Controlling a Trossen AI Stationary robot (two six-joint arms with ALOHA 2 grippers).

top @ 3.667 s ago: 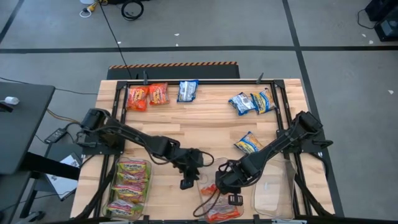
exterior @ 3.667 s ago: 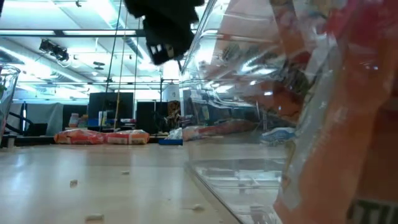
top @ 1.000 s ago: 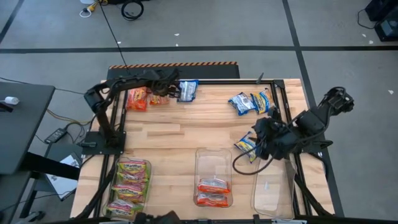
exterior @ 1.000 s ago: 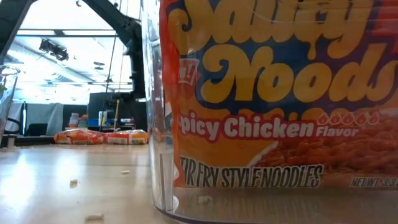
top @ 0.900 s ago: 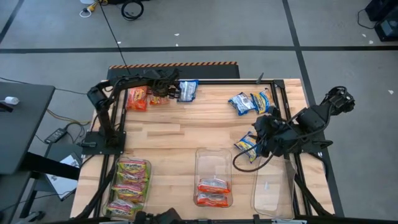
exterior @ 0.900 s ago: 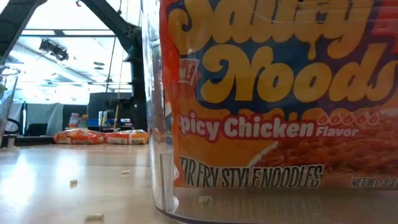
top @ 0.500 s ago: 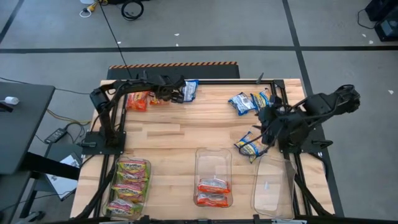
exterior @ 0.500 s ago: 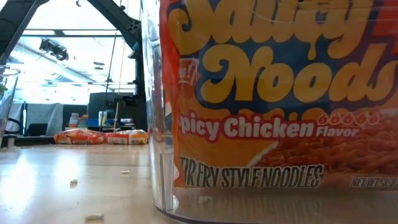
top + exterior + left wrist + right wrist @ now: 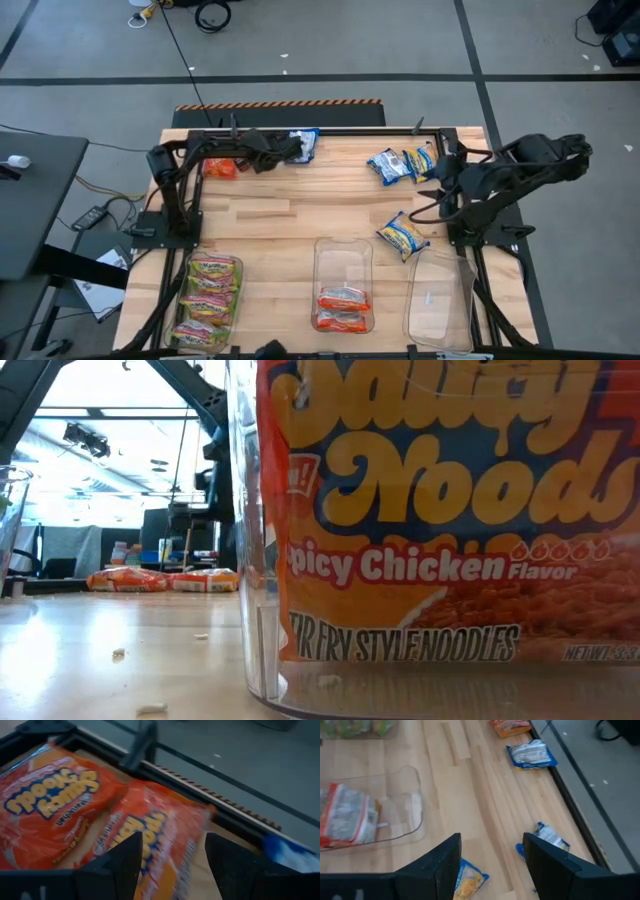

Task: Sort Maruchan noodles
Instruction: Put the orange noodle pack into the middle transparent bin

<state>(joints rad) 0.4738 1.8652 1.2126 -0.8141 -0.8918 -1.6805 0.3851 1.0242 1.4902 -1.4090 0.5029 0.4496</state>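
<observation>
Two orange-red Maruchan noodle packets (image 9: 47,810) (image 9: 150,837) lie flat side by side at the table's far left. My left gripper (image 9: 172,865) hovers open over the right one, a finger on either side of it; in the high view the gripper (image 9: 258,158) hides that packet. A blue packet (image 9: 303,145) lies just right of it. My right gripper (image 9: 492,870) hangs open and empty high over the table's right side (image 9: 442,188). Blue-and-yellow packets (image 9: 388,165) (image 9: 422,160) (image 9: 402,235) lie flat there.
Three clear bins stand along the near edge: the left bin (image 9: 236,262) holds green-yellow packets, the middle bin (image 9: 343,245) holds orange-red packets (image 9: 342,298), and the right bin (image 9: 440,300) holds nothing. A black frame rail (image 9: 340,130) runs along the far edge.
My left gripper has rolled about its own axis and sunk a little over the right orange-red packet, staying open. My right gripper has risen and drawn back from over the near blue-and-yellow packet toward the table's far right, still open. No packet has moved.
</observation>
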